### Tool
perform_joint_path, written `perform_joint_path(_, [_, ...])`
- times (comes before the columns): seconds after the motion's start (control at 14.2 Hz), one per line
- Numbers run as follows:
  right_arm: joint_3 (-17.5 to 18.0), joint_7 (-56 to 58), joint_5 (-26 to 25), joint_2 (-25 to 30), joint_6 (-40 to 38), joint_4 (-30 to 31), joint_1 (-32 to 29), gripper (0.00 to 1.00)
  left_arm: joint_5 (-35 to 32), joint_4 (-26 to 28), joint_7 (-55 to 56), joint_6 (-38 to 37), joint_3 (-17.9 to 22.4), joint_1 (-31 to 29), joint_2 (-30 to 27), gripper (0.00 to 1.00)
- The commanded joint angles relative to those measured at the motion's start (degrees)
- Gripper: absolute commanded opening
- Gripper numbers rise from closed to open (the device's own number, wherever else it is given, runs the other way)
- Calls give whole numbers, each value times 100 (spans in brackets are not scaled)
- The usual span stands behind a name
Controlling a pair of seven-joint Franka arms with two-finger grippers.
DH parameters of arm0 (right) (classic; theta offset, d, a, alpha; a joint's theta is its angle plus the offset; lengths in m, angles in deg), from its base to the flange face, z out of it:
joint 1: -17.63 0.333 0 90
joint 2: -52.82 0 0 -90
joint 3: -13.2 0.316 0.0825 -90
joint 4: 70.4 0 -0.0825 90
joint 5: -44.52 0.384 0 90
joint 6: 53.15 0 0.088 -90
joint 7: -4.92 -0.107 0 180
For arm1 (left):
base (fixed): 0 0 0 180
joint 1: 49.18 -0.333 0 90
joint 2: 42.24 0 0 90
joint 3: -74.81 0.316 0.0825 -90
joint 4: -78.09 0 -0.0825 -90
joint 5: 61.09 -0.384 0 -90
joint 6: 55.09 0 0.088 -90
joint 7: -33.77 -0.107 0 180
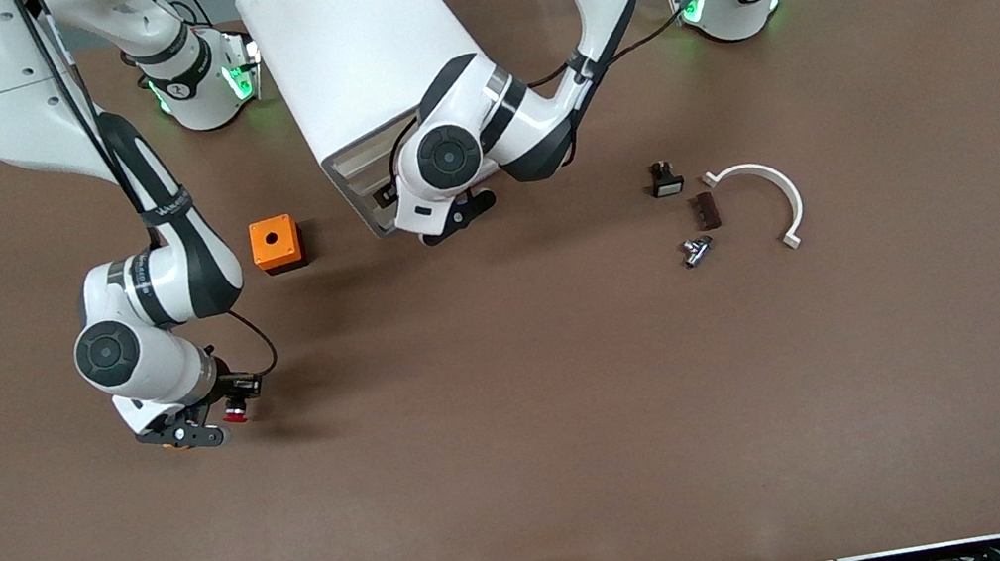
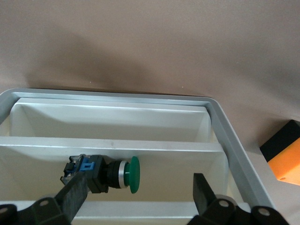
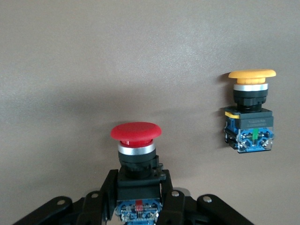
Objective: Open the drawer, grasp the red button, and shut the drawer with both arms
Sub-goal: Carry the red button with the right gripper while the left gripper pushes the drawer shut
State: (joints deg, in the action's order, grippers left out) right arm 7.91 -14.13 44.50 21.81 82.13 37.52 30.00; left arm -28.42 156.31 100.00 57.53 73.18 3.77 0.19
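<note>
1. Right hand (image 3: 140, 206) clamped on the red button's (image 3: 136, 132) black body, low over the surface (image 1: 525, 437), cap pointing away from the wrist.
2. Left hand (image 2: 140, 197) spread wide at the open drawer (image 2: 117, 145), nothing gripped, green button (image 2: 119, 174) between its fingers.
3. So probably left arm's job: drawer front right at that hand, push toward the cabinet (image 1: 354, 53).

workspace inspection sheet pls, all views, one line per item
Surface: brown table, bare in the middle.
Job's things: drawer open, green-capped button inside; red button in right gripper.
Clutter: orange cube; yellow-capped button; white curved bracket with small parts beside it.
Grippers: right shut on red button, low over table; left gripper open at drawer.
Cables: black, along both arms.
Surroundings: white cabinet.
</note>
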Motion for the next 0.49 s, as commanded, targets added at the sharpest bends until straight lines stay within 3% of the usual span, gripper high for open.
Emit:
perform_joint_path(0.0, [81,129,-77,-28,86,28,-103,0,135,1,-5,14,31,5,-16,99])
perform_joint_path(0.42, [81,130,-77,-81,130,19,-112,0,30,-70,345,14,83,-529,-306,99])
